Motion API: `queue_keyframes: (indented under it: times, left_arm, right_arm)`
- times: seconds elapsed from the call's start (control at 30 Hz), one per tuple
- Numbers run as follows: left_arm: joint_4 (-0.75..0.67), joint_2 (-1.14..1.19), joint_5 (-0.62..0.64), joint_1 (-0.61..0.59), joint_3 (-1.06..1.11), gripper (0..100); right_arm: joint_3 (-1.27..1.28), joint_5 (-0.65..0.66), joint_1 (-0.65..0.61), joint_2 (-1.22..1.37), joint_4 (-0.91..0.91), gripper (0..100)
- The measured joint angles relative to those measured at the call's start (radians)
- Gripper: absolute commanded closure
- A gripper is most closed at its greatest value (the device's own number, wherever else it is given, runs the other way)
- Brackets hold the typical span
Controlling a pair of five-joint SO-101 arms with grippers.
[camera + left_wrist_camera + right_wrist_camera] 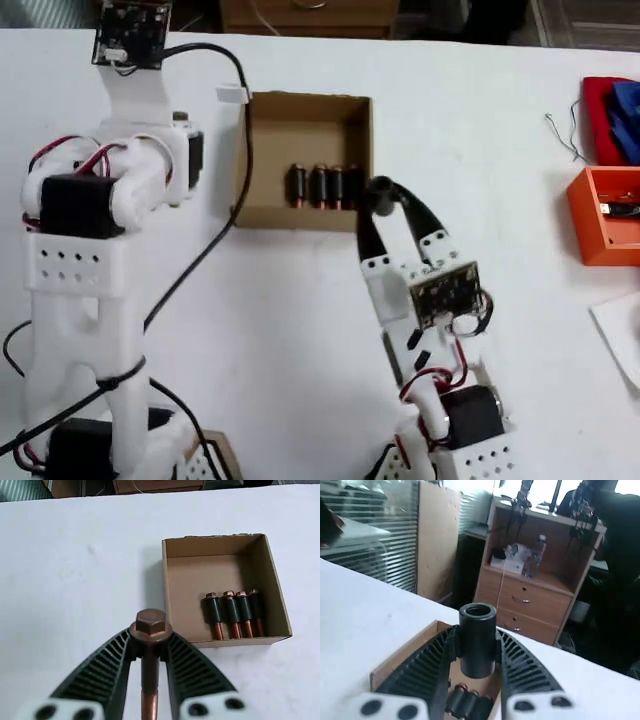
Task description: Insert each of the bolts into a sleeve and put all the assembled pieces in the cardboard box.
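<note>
Beside the cardboard box the left arm stands folded; the right arm stretches to the box's near corner. Four assembled pieces lie in a row inside the box. The left gripper clamps a bolt (head past the fingertips); the right gripper pinches a sleeve.

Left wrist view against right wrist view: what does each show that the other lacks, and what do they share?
Left wrist: the left end effector shut on a copper bolt, and four assembled pieces side by side in the cardboard box. Right wrist: the right end effector shut on a black sleeve, its open bore visible, with a wooden cabinet behind. Shared: the cardboard box with assembled pieces inside.
</note>
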Motion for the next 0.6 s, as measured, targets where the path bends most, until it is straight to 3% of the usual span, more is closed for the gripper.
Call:
queue_keyframes:
  times: [0.37, 0.6]
  left_arm:
    - [-0.021, -0.021, 0.031, 0.031, 0.037, 97]
    - [-0.201, -0.196, 0.344, 0.249, 0.005, 97]
  right_arm:
    - [0.063, 0.0, -0.112, 0.0, -0.068, 97.8]
    - [0.11, -0.034, -0.114, 0.002, -0.157, 97.8]
